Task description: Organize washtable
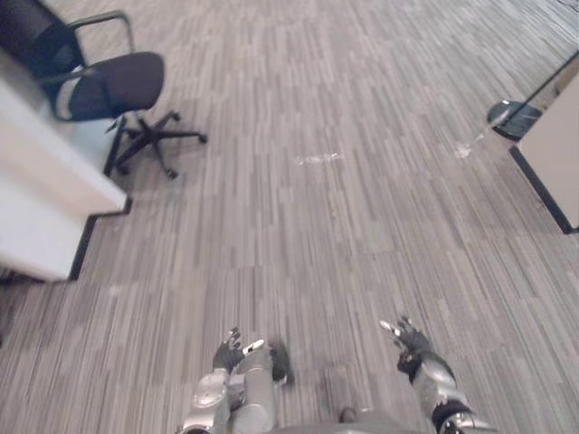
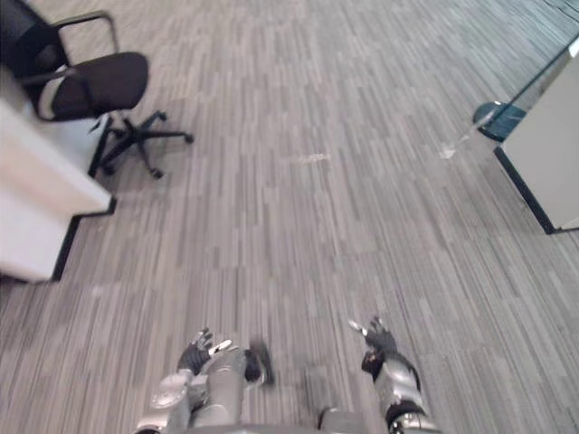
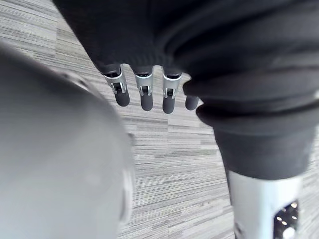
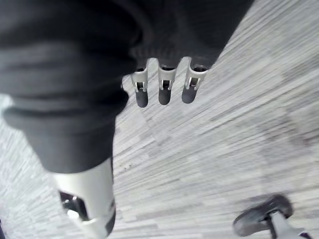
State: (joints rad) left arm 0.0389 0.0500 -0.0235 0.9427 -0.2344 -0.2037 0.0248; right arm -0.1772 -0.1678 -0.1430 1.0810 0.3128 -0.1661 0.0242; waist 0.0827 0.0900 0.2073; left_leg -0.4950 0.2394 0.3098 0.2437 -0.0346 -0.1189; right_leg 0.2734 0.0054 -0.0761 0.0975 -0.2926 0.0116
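- Left eye view looks down on a grey striped carpet floor (image 1: 317,244), both hands low at the near edge.
- left hand (image 1: 231,351): hangs over the carpet near the view's bottom, left of centre. Left wrist view shows its fingers (image 3: 145,97) in a straight row, dark tips spread a little, nothing in them and only carpet past them.
- right hand (image 1: 409,342): also low, right of centre, well apart from the left one. Right wrist view shows its fingers (image 4: 163,92) straight and loose, holding nothing, carpet beyond.
- white tabletop unit (image 1: 45,154): at the left edge, well apart from both hands. Plain white top and white sides, stepped corner, dark strip along its base where it meets the floor. Nothing readable on its top from here; cannot tell if it is the washtable.
- black office chair (image 1: 118,86): upper left, just beside the white unit, dark seat and back, grey armrests, star base on castors.
- white panel (image 1: 556,154): at the right edge, dark strip at its foot.
- dark teal round object (image 1: 511,116): on the floor just beside that panel's far end; too blurred to name.
- pale scuff (image 1: 317,159) on the carpet mid-floor, a second pale mark (image 1: 463,151) near the round object.
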